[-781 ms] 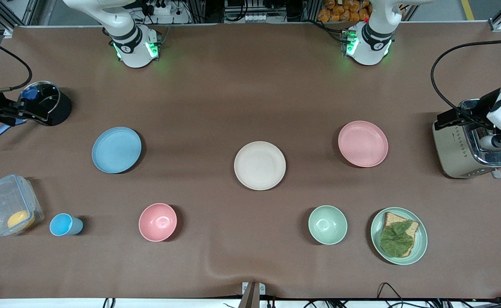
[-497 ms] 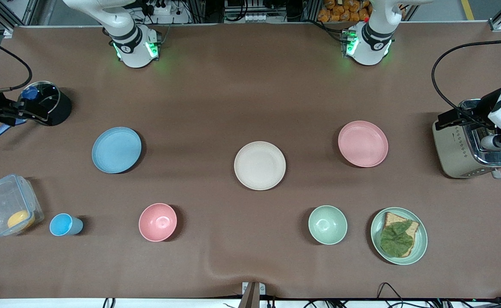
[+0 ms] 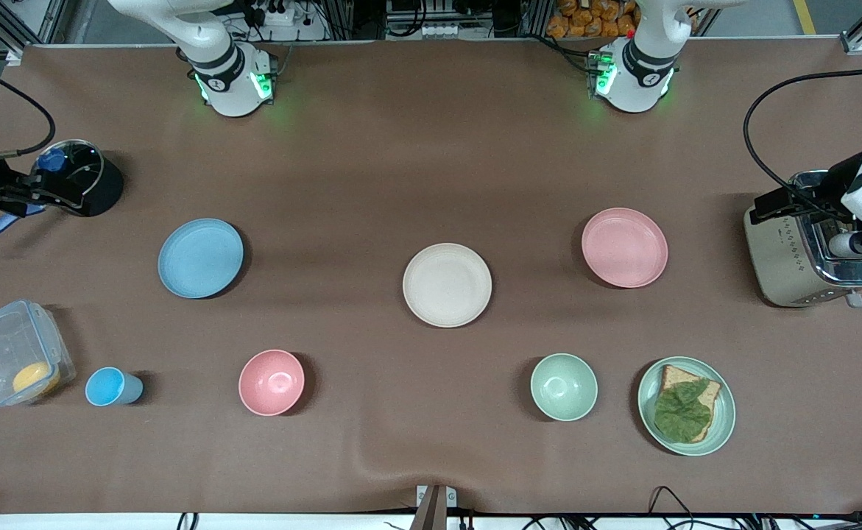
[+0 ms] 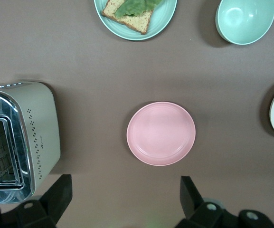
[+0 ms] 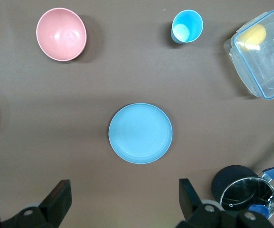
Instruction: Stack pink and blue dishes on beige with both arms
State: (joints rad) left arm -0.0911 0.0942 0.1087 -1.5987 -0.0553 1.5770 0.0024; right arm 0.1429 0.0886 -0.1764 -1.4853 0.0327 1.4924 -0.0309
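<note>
The left gripper [image 4: 122, 199] hangs with jaws spread and empty, high above the tabletop [image 3: 431, 169], the pink plate [image 4: 161, 133] lying flat just ahead of the gap between them. The right gripper [image 5: 122, 202] is likewise released and holds nothing, with the blue plate [image 5: 140, 133] lying ahead of its jaws. Compared with the earlier frames, nothing on the tabletop has shifted; both arms have barely moved. The beige plate [image 3: 447, 285] sits at the middle, between the blue plate toward the right arm's end and the pink plate toward the left arm's end, well apart from both.
</note>
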